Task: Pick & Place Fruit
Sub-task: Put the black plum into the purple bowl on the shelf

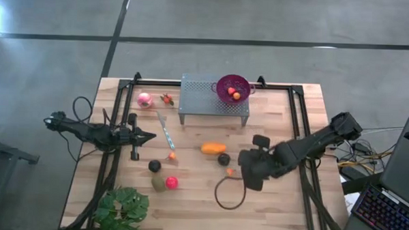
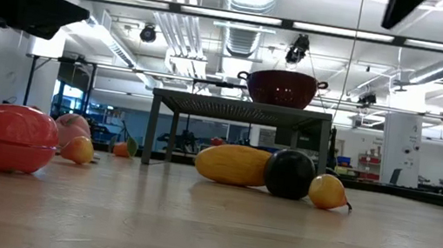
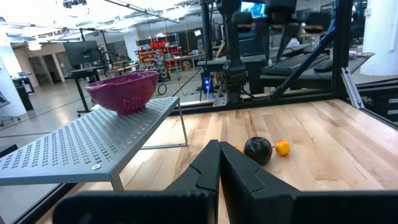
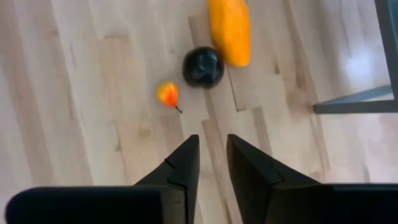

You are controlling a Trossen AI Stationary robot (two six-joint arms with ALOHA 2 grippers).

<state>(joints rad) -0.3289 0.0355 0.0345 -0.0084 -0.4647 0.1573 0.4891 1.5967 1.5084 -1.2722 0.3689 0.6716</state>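
Above the small orange-red fruit (image 4: 167, 94), right end effector (image 4: 211, 163) narrowly parted, empty; no legible writing.

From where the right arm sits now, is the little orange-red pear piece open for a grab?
Probably yes. The right gripper hangs above bare wood, jaws slightly apart, with the small pear piece just ahead. Nothing lies between them; the black ball sits close beside it but apart.

the wooden table (image 1: 276, 199) carries a grey perforated stand (image 1: 214, 98), scattered toy fruit (image 1: 213, 149), a plant (image 1: 123, 208) and a cable loop (image 1: 230, 195).
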